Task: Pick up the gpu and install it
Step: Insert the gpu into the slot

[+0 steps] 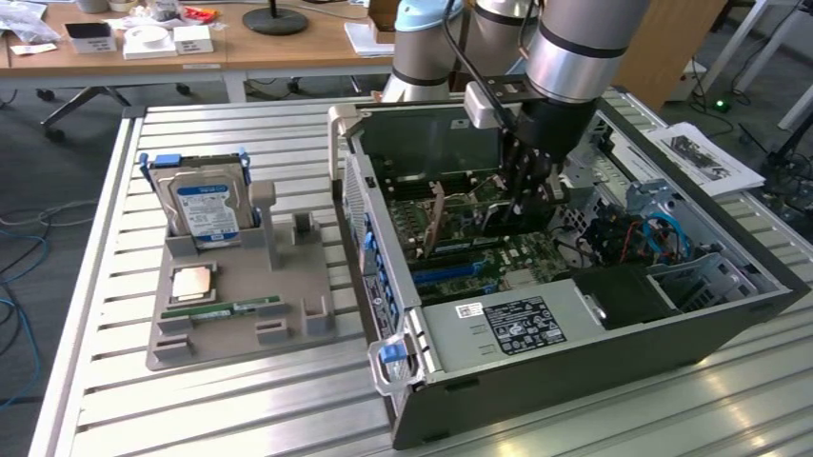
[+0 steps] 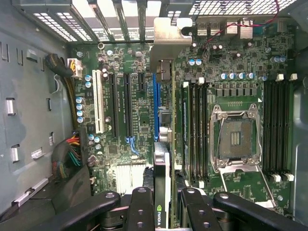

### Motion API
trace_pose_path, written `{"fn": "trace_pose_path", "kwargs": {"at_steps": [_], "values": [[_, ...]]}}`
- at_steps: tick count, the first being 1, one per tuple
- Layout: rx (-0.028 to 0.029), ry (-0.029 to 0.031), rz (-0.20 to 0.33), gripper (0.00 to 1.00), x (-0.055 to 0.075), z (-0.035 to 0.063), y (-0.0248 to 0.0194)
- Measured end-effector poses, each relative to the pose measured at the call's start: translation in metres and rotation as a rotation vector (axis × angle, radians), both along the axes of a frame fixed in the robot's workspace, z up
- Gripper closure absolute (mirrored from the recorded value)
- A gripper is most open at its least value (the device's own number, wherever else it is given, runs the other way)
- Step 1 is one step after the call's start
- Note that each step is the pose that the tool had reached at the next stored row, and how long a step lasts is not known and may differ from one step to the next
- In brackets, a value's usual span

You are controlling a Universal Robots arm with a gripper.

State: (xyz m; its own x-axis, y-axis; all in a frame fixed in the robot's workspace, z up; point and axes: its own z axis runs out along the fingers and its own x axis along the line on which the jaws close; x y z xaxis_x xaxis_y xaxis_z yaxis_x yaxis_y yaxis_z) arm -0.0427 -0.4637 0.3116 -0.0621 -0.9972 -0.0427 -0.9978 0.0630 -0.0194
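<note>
Fingers (image 2: 142, 209): partly closed, clamping the gpu (image 2: 162, 159) by its top edge.
Gpu: upright over motherboard (image 2: 236, 86), aligned with blue slot (image 2: 156, 96), apparently for straight seating.

Robotics lab set up in an office-type rm. Silver-grey industrial robot arm w/ pale-blue joint caps (image 1: 578, 48) is standing over a slatted alu-profile bench (image 1: 254, 400). On it a black tower PC case (image 1: 610, 371) is lying open on its side, green motherboard (image 2: 240, 183) showing. Arm's black claw (image 2: 166, 195) is clamping a thin dark gpu card (image 2: 163, 159) inside the case. Grey moulded plastic parts holder (image 1: 235, 338) is sitting beside the case, carrying a silver blue-labelled hard drive (image 1: 208, 209). In the bkgd, a wooden-topped bench (image 1: 280, 52) is carrying small white boxes (image 1: 150, 40). A black wheeled chair base (image 1: 83, 100) is standing and loose cables (image 1: 23, 221) are lying on grey floor (image 1: 76, 181).
</note>
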Motion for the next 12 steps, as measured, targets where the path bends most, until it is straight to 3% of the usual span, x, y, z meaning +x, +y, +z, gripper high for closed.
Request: {"fn": "trace_pose_path", "kwargs": {"at_steps": [12], "values": [[0.0003, -0.0002, 0.000, 0.73, 0.0000, -0.0016, 0.0000]]}}
